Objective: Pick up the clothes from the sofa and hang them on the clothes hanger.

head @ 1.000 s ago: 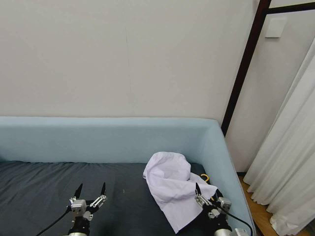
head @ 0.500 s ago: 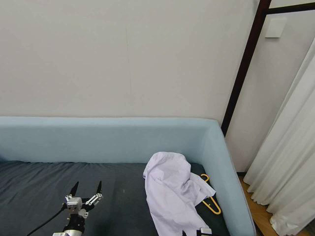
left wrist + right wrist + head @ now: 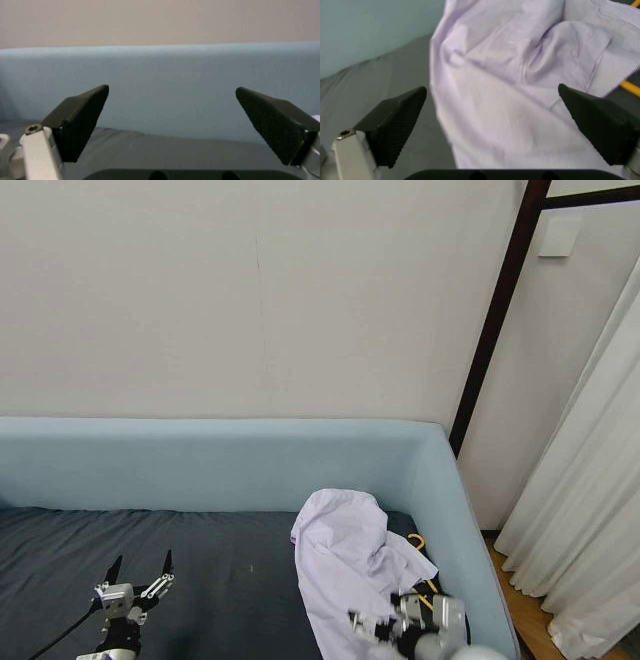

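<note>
A pale lilac shirt (image 3: 348,565) lies crumpled on the dark seat at the sofa's right end, partly covering a yellow hanger (image 3: 419,542). My right gripper (image 3: 397,630) hovers low over the shirt's near end. In the right wrist view its fingers stand open, with the shirt (image 3: 520,93) spread beyond the right gripper (image 3: 492,89) and a bit of the hanger (image 3: 630,88) at the edge. My left gripper (image 3: 141,565) is open above the bare seat, well to the left of the shirt. In the left wrist view the left gripper (image 3: 172,89) faces the sofa's backrest (image 3: 165,93).
The sofa has a light blue backrest (image 3: 220,465), a blue right armrest (image 3: 455,530) and a dark grey seat (image 3: 240,570). A white curtain (image 3: 590,540) and wooden floor lie right of it. A black door frame (image 3: 495,320) rises behind.
My left gripper has drifted left in the head view. My right gripper dropped, then came back turned over the shirt's near end.
</note>
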